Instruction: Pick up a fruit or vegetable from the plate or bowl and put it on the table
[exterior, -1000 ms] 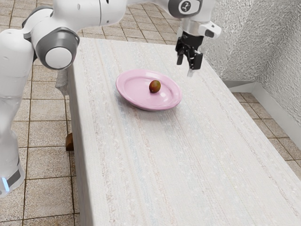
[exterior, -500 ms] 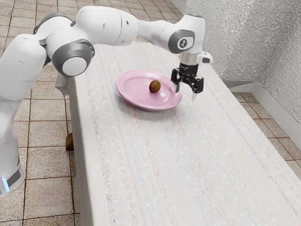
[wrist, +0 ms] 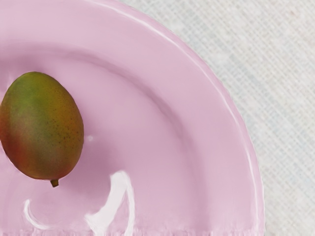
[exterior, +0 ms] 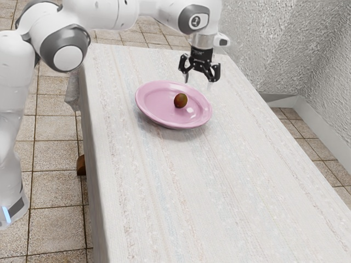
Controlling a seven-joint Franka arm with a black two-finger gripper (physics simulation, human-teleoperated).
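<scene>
- Mango point(exterior: 180, 100): resting on the plate point(exterior: 147, 113), slightly toward 2 o'clock of the plate's centre in the exterior view; it is the only fruit there.
- Mango skin, wrist view: green blending into orange-red along one flank, finely speckled with dark dots; a short brown stem point(wrist: 54, 183) projects from one end.
- Plate: pink and glossy, with a raised rim; a bright reflection point(exterior: 190, 110) lies at about 4 o'clock from the mango in the exterior view.
- Surface point(exterior: 208, 192): covered by a pale woven cloth, visible beyond the rim in both views.
- Arm point(exterior: 112, 12): white with grey joints, entering from about 10 o'clock in the exterior view, its hand directed downward.
- Jaws: black, spread apart, with nothing pinched between them; in the exterior view they appear between 1 and 2 o'clock from the mango, raised above the surface and apart from the fruit.
</scene>
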